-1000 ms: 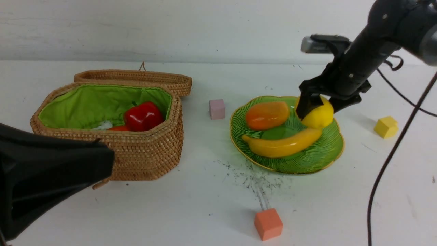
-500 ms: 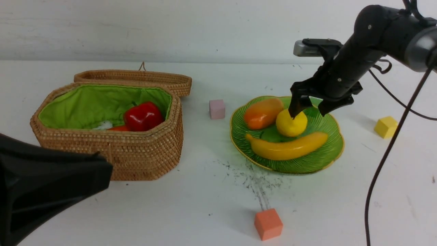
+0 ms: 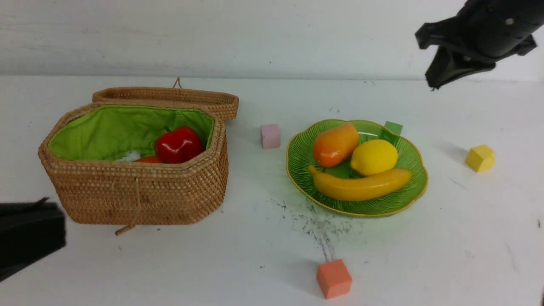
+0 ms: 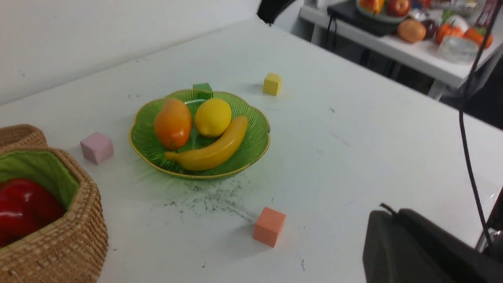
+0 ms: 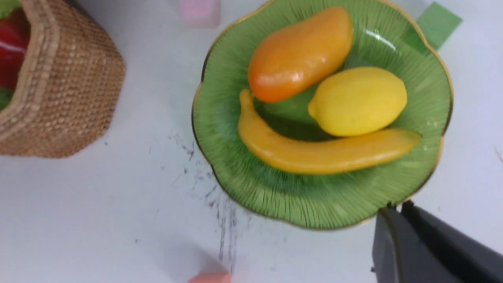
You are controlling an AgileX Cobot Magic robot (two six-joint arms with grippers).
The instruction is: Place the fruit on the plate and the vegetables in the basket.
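Hanging at the near left, the left tool point(image 3: 59, 221) was closed and empty. The banana point(image 3: 361, 185) lay nearest in the green dish point(image 3: 412, 199), its long axis running left to right, stem end leftward; the lemon point(image 3: 375, 157) and the slanted mango point(image 3: 335, 144) sat behind it. Beyond, the right tool point(image 3: 433, 87), apparently closed, hung in the air, holding nothing. The basket point(image 3: 140, 191) held the red pepper point(image 3: 178, 144).

The white counter point(image 3: 263, 246) directly supports the basket point(image 3: 140, 191), the green plate point(image 3: 382, 206), and pink point(image 3: 270, 136), green point(image 3: 393, 127), yellow point(image 3: 480, 158) and orange-red point(image 3: 334, 279) cubes.
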